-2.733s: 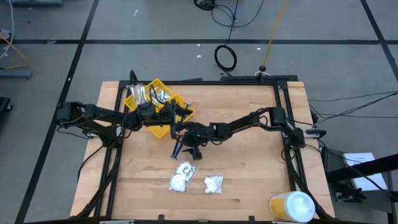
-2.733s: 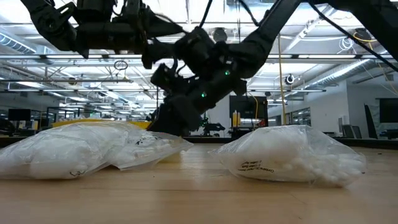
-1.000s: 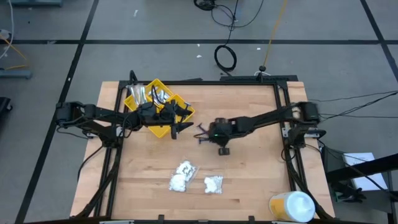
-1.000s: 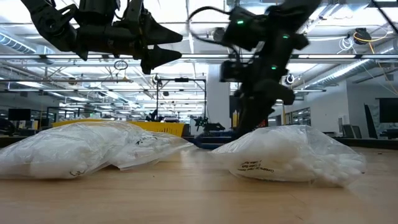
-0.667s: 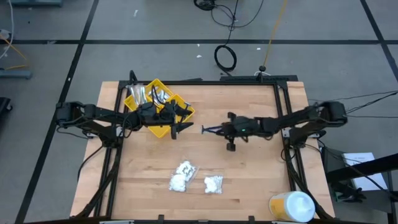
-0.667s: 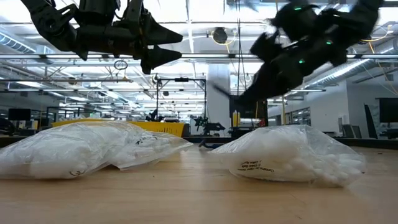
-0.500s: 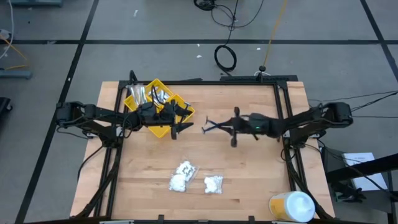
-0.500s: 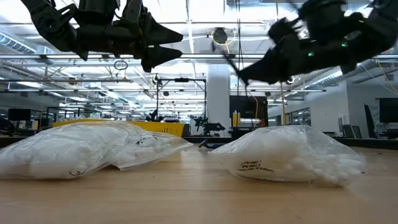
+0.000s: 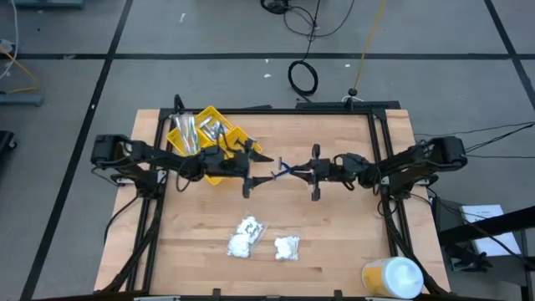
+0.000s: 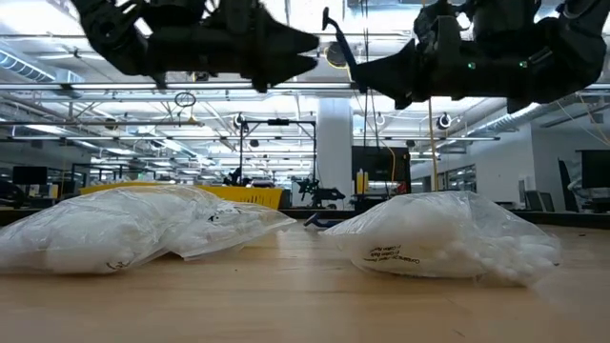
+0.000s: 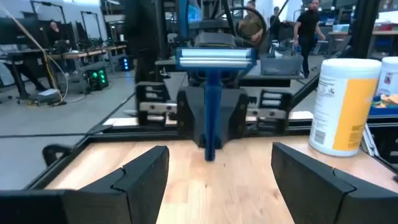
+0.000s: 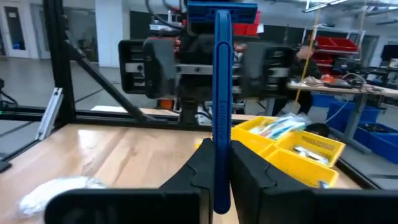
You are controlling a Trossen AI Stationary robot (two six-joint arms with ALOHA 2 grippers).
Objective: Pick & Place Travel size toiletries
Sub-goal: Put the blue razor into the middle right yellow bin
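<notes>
wooden table (image 9: 334, 242), mid-frame: right gripper (image 9: 294, 172) pinches a blue razor (image 9: 284, 167) aloft, handle lengthwise toward left gripper (image 9: 255, 177), whose fingers gape wide, facing it, just apart.

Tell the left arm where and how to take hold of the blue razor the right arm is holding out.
Grip the bare handle of the blue razor just under its head, coming straight on. The right tool clamps the handle's lower end, leaving the head end free and facing the open left tool.

overhead, table-level, two facing wrist views
</notes>
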